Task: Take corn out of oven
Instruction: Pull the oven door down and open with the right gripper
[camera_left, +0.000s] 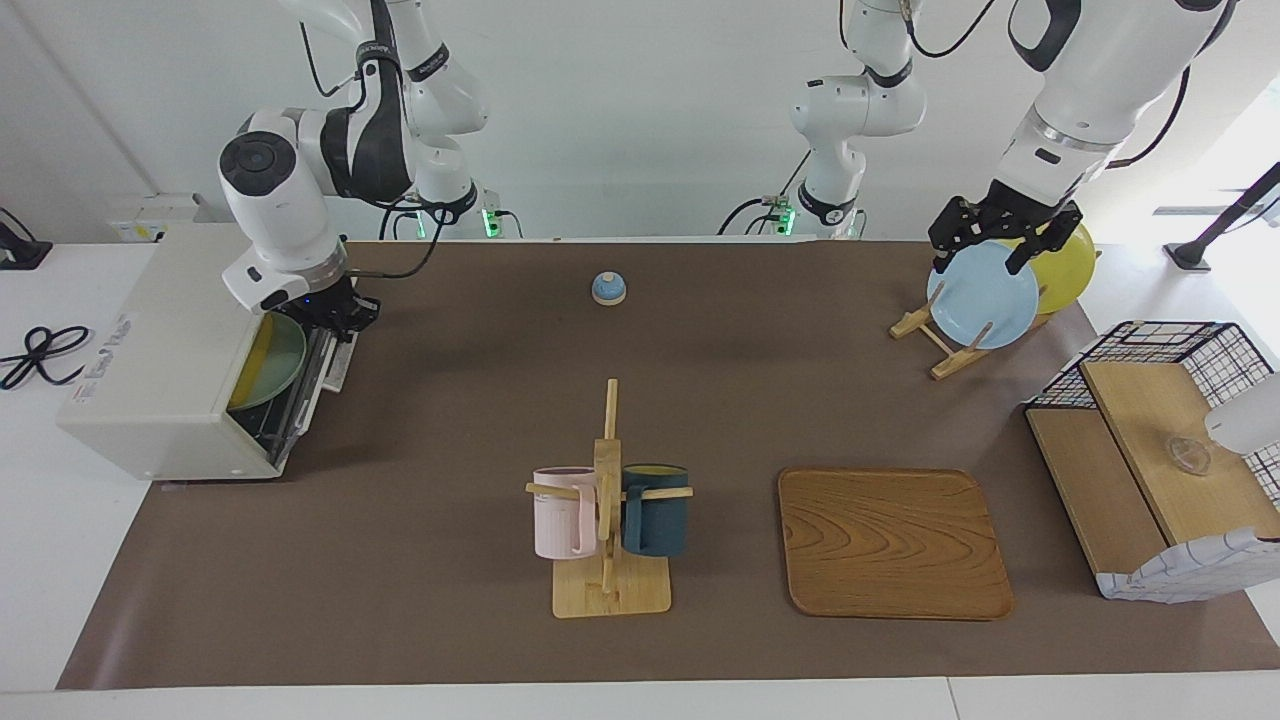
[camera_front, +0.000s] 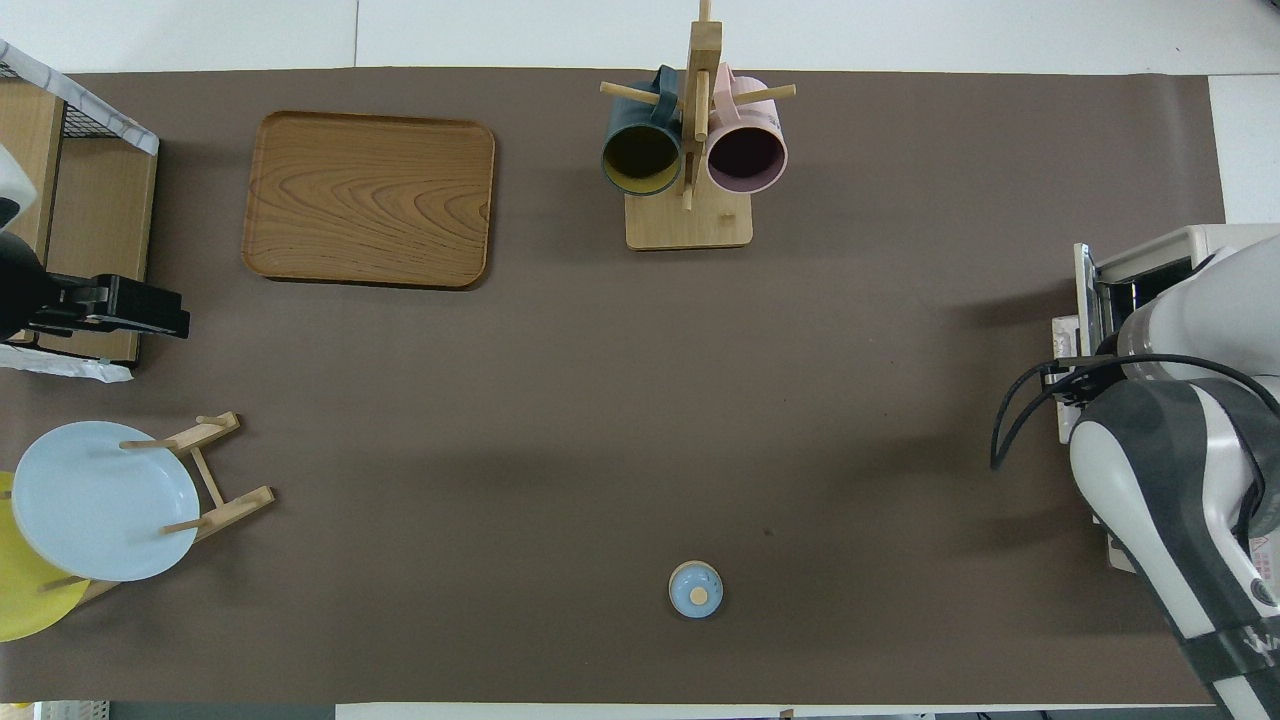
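Note:
The cream-white oven (camera_left: 165, 365) stands at the right arm's end of the table. Its drop-down door (camera_left: 308, 395) hangs partly open, tilted outward. My right gripper (camera_left: 338, 312) is shut on the handle at the door's top edge. Through the gap a pale green plate (camera_left: 275, 362) shows inside, with a yellow strip along one edge. I cannot tell whether that strip is the corn. In the overhead view the right arm (camera_front: 1170, 440) covers most of the oven. My left gripper (camera_left: 998, 238) waits open near the plate rack, holding nothing.
A blue bell (camera_left: 609, 288) sits near the robots. A mug stand (camera_left: 608, 520) with a pink and a dark blue mug, and a wooden tray (camera_left: 893, 542), lie farther out. A rack holds a blue plate (camera_left: 982, 295) and a yellow plate (camera_left: 1068, 265). A wire basket (camera_left: 1165, 345) stands beside it.

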